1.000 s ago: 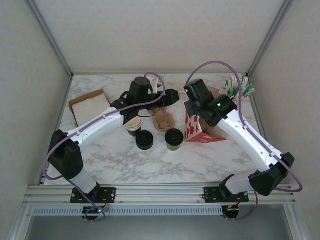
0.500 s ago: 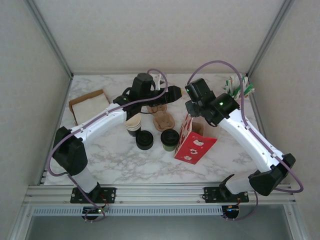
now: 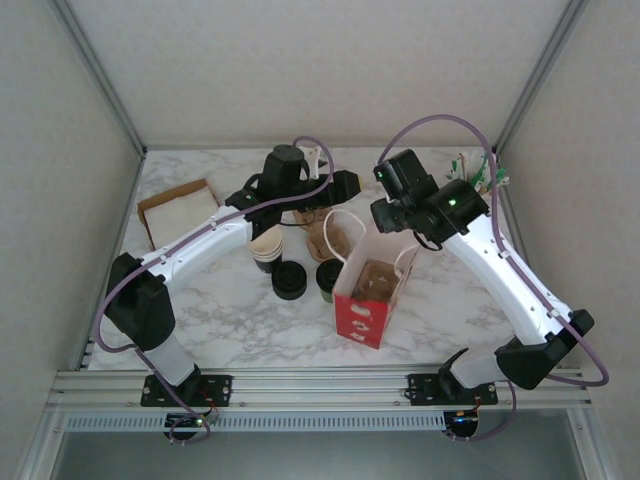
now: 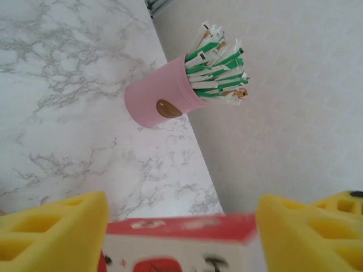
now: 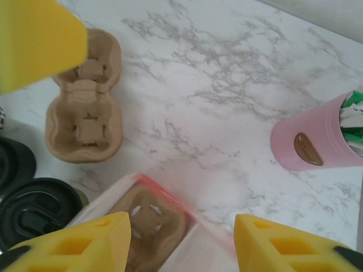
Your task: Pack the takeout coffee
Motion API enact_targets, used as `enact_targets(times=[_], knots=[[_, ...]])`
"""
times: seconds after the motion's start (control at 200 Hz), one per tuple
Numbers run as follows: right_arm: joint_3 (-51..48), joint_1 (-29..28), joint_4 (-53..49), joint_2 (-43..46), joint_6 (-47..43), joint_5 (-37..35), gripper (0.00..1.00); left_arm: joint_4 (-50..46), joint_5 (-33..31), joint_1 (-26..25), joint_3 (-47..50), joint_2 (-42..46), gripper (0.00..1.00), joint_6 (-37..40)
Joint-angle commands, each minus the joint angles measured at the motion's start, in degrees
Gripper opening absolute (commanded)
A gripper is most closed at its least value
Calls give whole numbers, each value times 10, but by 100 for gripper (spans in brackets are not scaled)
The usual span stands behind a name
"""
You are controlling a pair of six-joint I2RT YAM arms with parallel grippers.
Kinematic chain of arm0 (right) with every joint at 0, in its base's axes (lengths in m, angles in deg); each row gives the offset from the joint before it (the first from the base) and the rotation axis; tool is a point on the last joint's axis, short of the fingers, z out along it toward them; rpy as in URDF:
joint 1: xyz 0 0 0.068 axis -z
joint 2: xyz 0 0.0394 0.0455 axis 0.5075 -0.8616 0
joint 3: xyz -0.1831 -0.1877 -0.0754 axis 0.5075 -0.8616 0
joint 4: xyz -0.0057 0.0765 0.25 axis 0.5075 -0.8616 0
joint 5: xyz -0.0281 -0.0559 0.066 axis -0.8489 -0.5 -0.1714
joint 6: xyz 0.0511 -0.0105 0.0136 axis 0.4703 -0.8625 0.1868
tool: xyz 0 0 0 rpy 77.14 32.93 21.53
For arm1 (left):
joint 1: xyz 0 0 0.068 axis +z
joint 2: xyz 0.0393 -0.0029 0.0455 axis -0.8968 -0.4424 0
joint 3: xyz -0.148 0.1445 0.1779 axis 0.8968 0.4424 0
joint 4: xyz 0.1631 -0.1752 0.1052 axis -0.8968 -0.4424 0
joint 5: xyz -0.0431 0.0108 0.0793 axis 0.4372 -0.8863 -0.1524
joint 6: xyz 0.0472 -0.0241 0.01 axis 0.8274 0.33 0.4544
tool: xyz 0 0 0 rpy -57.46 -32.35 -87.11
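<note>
Top: fixed, high behind the near edge, looking down on the whole table (image 3: 240, 320) | Left wrist: close, low, facing the pink cup (image 4: 153, 102) over the bag (image 4: 181, 226) rim | Right wrist: close, looking steeply down; shares pink cup, bag.

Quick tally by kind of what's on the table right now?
Lidded coffee cup: 1
Stack of lidless cups: 1
Loose black lid pile: 1
Pulp cup carrier: 2
Red paper bag: 1
Pink cup of packets: 1
Flat brown-edged tray: 1
Total: 8
</note>
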Motion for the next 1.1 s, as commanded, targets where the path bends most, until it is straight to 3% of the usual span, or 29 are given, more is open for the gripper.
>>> enact_targets(times=[0.0,0.23,0.541,0.726,0.926,1.096], knots=[[-9,-3,-29,-4,2,-23,51,21,27,-12,-5,-3,57,-9],[0,-3,-29,32,9,50,52,-2,-3,-18,8,26,56,-2],[27,-3,-119,32,-3,170,51,-113,-46,1,-28,64,72,43],[98,14,-184,-30,13,234,40,-197,-60,34,-55,99,73,62],[134,26,-242,-92,52,269,28,-205,-54,34,-25,152,72,-9],[114,26,-236,-96,69,272,19,-233,-57,35,-26,156,71,-37]])
